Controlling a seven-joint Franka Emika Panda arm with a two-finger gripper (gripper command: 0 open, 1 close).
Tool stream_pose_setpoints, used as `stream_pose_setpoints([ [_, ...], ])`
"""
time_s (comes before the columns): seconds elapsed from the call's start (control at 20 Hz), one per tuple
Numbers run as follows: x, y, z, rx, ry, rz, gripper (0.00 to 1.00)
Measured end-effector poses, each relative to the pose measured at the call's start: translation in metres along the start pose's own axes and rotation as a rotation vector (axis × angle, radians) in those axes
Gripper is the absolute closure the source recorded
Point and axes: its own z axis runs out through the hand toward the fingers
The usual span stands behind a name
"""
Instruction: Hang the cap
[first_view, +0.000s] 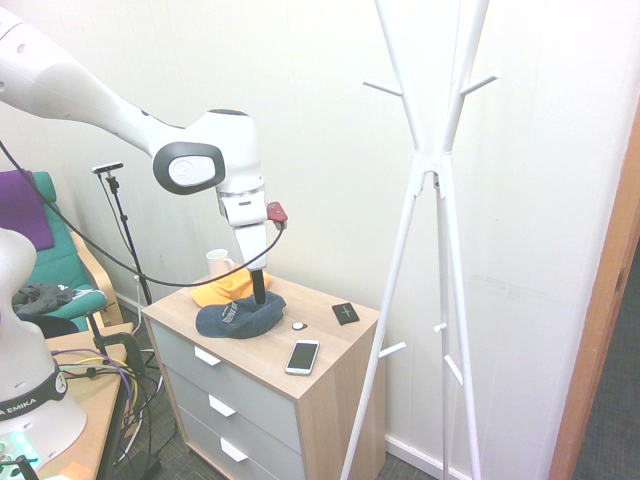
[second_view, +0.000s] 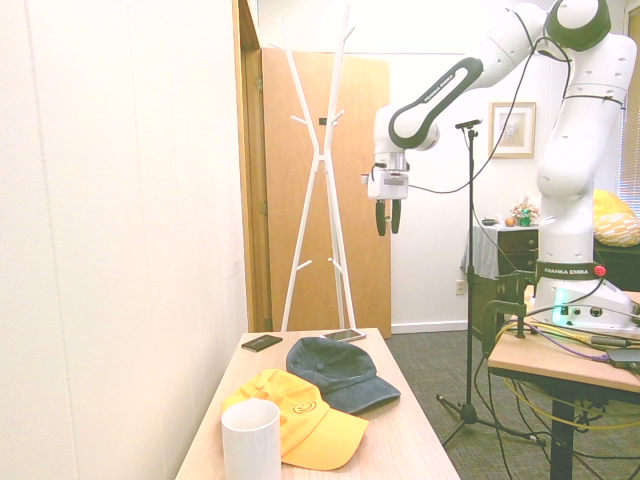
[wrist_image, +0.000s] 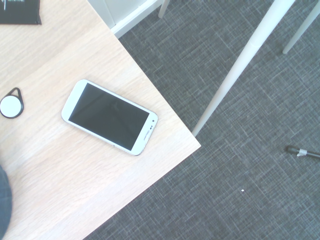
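Note:
The cap (first_view: 238, 318) is dark navy with small light lettering and lies flat on the wooden dresser top (first_view: 330, 350). From the other side the cap (second_view: 338, 372) sits mid-table, and a dark sliver of the cap (wrist_image: 3, 200) shows in the wrist view. My gripper (second_view: 388, 230) hangs well above the dresser, pointing down, open and empty. In the first exterior view the gripper (first_view: 259, 295) lines up over the cap without touching it.
An orange-yellow cap (second_view: 300, 420) and a white mug (second_view: 250, 440) lie beside the navy one. A white phone (wrist_image: 110, 116), a round white tag (wrist_image: 10, 104) and a black wallet (first_view: 346, 313) share the dresser top. A white coat rack (first_view: 430, 170) stands right of the dresser.

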Motion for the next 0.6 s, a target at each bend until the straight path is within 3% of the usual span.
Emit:
stream_pose_setpoints([
  [0.25,-0.025,-0.022,0.008,-0.007,-0.004,-0.071,0.0],
  [0.6,-0.173,-0.119,0.072,0.008,0.012,-0.284,0.0],
])
